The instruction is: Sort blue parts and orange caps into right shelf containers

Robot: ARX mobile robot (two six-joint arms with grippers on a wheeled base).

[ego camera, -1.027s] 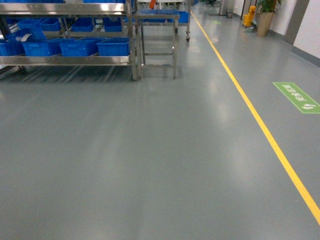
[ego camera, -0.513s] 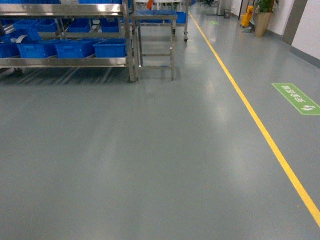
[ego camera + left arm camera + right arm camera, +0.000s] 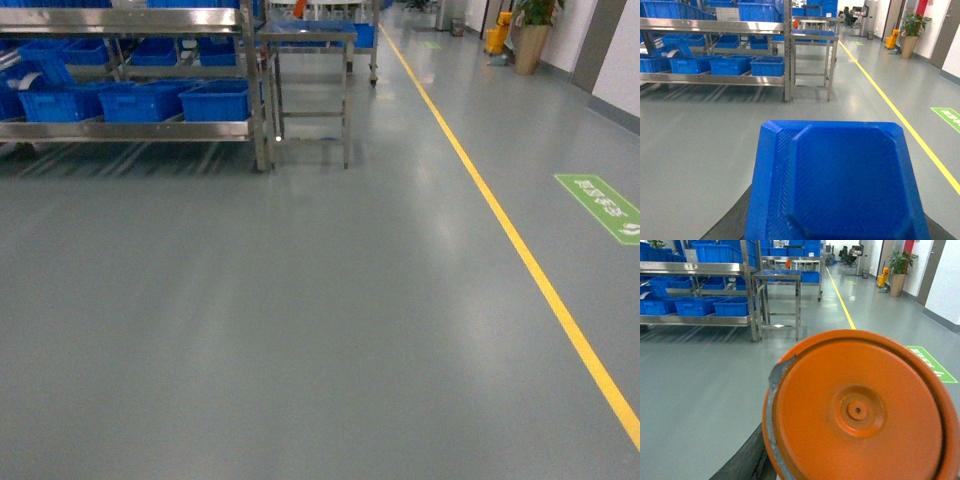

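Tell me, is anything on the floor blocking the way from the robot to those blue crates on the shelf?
Nothing visible does. The grey floor lies bare up to the metal shelf holding the blue crates. A small steel table stands just right of the shelf, and the yellow line runs farther right.

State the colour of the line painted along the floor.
Yellow: the floor line shows best in the head view.

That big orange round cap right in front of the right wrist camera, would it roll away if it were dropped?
Probably, if it landed on edge: the orange cap is a flat disc with a round rim, and the grey floor looks smooth and glossy. Landing flat, it would more likely slide. It looks like rigid moulded plastic, so likely stiff rather than floppy.
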